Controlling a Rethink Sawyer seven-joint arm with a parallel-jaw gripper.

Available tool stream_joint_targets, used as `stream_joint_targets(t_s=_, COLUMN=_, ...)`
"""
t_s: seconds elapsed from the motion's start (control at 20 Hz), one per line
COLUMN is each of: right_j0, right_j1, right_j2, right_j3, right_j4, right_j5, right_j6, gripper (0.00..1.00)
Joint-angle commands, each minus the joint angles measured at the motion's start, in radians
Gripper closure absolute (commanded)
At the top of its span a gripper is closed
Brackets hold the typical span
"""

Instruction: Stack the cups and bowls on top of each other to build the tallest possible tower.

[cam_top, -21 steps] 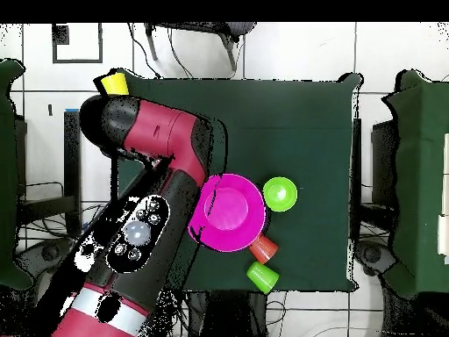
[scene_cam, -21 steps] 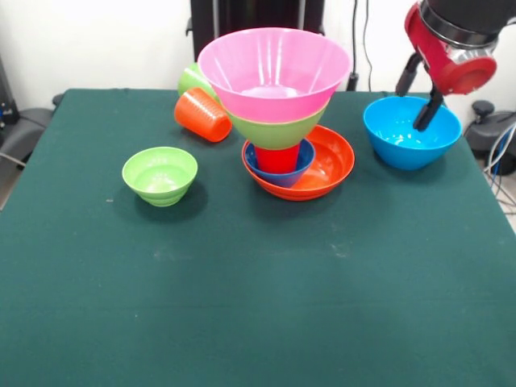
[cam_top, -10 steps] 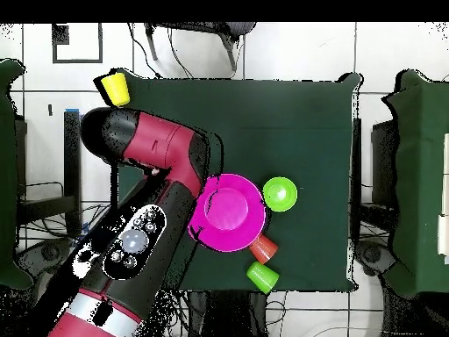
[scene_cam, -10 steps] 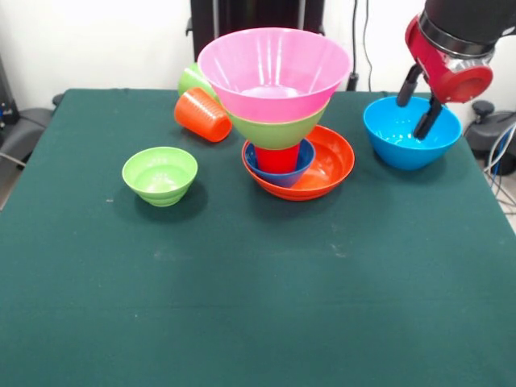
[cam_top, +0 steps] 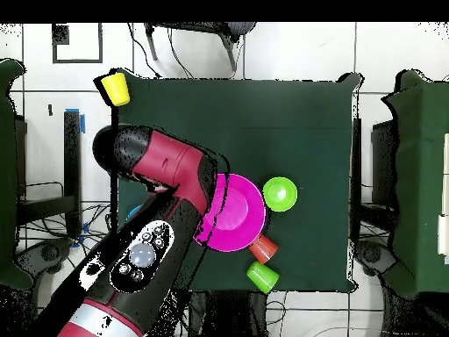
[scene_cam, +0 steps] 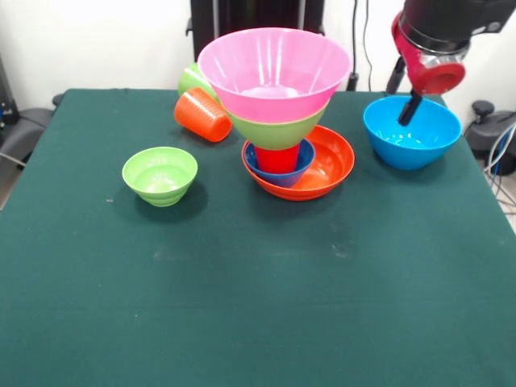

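Dark green cloth (scene_cam: 242, 306) is covering the table, with a pale wall and black equipment sitting behind it. Near the cloth's centre the tower (scene_cam: 278, 113) is standing: the wide orange bowl (scene_cam: 330, 165) is lying at the base, the small dark blue bowl (scene_cam: 284, 173) is resting inside it, the red cup (scene_cam: 278, 157) is standing in that bowl, and the large green bowl (scene_cam: 274, 131) and huge pink bowl (scene_cam: 274, 72) are flaring out above. The small green bowl (scene_cam: 160, 174) is sitting alone, well apart from the tower. The orange cup (scene_cam: 202, 114) is lying on its side beside the tower, with the light green cup (scene_cam: 192, 79) just behind it. The large blue bowl (scene_cam: 412, 131) is sitting near the cloth's edge, and the gripper (scene_cam: 403, 95) is hanging over its far rim with its two dark fingers apart and empty. Only the overhead view is showing the yellow cup (cam_top: 114, 86), at a corner of the cloth; there the arm (cam_top: 153, 228) is covering the blue bowl and hiding the gripper, and the pink bowl is concealing the stack beneath it.
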Motion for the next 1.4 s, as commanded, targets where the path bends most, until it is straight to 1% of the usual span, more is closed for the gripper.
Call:
stream_joint_targets(t_s=0.05, right_j0=0.016, right_j1=-0.004, right_j2=0.167, right_j3=0.158, right_j4=0.057, right_j5=-0.154, right_j6=0.166, gripper=0.0)
stream_joint_targets(t_s=0.1, right_j0=0.026, right_j1=-0.008, right_j2=0.18, right_j3=0.182, right_j4=0.095, right_j5=-0.231, right_j6=0.187, gripper=0.0)
stream_joint_targets(t_s=0.15, right_j0=0.032, right_j1=-0.008, right_j2=0.189, right_j3=0.195, right_j4=0.125, right_j5=-0.268, right_j6=0.21, gripper=0.0)
stream_joint_targets(t_s=0.3, right_j0=0.046, right_j1=-0.008, right_j2=0.204, right_j3=0.225, right_j4=0.175, right_j5=-0.344, right_j6=0.226, gripper=0.0)
stream_joint_targets(t_s=0.5, right_j0=0.058, right_j1=-0.022, right_j2=0.229, right_j3=0.279, right_j4=0.228, right_j5=-0.4, right_j6=0.207, gripper=0.0)
stream_joint_targets(t_s=0.6, right_j0=0.061, right_j1=-0.028, right_j2=0.238, right_j3=0.296, right_j4=0.241, right_j5=-0.416, right_j6=0.202, gripper=0.0)
stream_joint_targets(t_s=0.85, right_j0=0.062, right_j1=-0.03, right_j2=0.237, right_j3=0.292, right_j4=0.247, right_j5=-0.417, right_j6=0.216, gripper=0.0)
stream_joint_targets(t_s=1.0, right_j0=0.059, right_j1=-0.036, right_j2=0.243, right_j3=0.306, right_j4=0.246, right_j5=-0.424, right_j6=0.199, gripper=0.0)
stream_joint_targets(t_s=1.15, right_j0=0.069, right_j1=-0.022, right_j2=0.223, right_j3=0.309, right_j4=0.21, right_j5=-0.387, right_j6=0.198, gripper=0.0)
stream_joint_targets(t_s=1.25, right_j0=0.08, right_j1=-0.004, right_j2=0.203, right_j3=0.299, right_j4=0.176, right_j5=-0.322, right_j6=0.218, gripper=0.0)
stream_joint_targets(t_s=1.3, right_j0=0.082, right_j1=0.001, right_j2=0.201, right_j3=0.301, right_j4=0.17, right_j5=-0.297, right_j6=0.231, gripper=0.0)
stream_joint_targets(t_s=1.4, right_j0=0.076, right_j1=-0.001, right_j2=0.221, right_j3=0.328, right_j4=0.187, right_j5=-0.316, right_j6=0.219, gripper=0.0)
